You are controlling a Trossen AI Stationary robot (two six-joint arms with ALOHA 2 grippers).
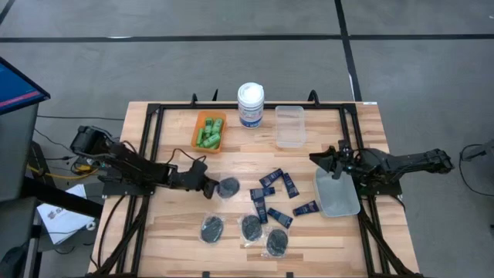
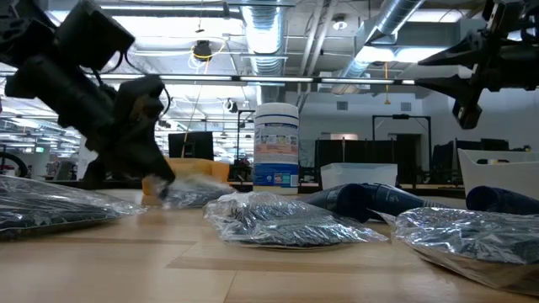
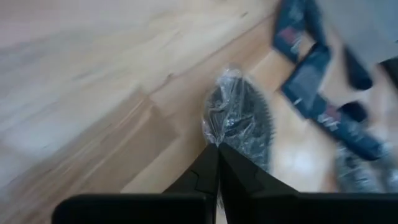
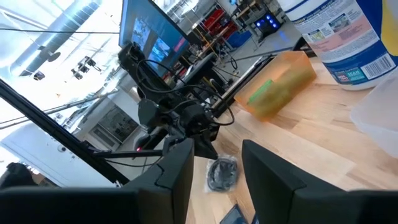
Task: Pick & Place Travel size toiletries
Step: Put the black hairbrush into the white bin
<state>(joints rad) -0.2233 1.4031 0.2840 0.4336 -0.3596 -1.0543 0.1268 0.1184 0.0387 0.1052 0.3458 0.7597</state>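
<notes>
My left gripper [image 1: 210, 188] is shut on a clear packet with a black round disc [image 1: 228, 187] left of the table's middle. More disc packets [image 1: 251, 226] and dark navy tubes [image 1: 275, 185] lie flat on the wood toward the near edge. Green little bottles [image 1: 208, 133] lie in an orange bin [image 1: 195, 130] at the back. My right gripper [image 1: 333, 164] waits open with nothing between its fingers, level above a clear bin [image 1: 340, 202] at the right. My left gripper pinches the packet's clear film at its near edge [image 3: 219, 135] between its two fingers [image 3: 205, 171]. They come from the table's left, slanting down. The disc part [image 3: 239, 118] stretches away beyond the fingertips. Whether it is clear of the wood, I cannot tell.
A large white canister [image 1: 250, 104] with a blue label stands at the back middle, with a second clear bin [image 1: 290, 125] to its right. Black frame rails [image 1: 147, 139] run along both sides of the table. Bare wood lies left of the held packet.
</notes>
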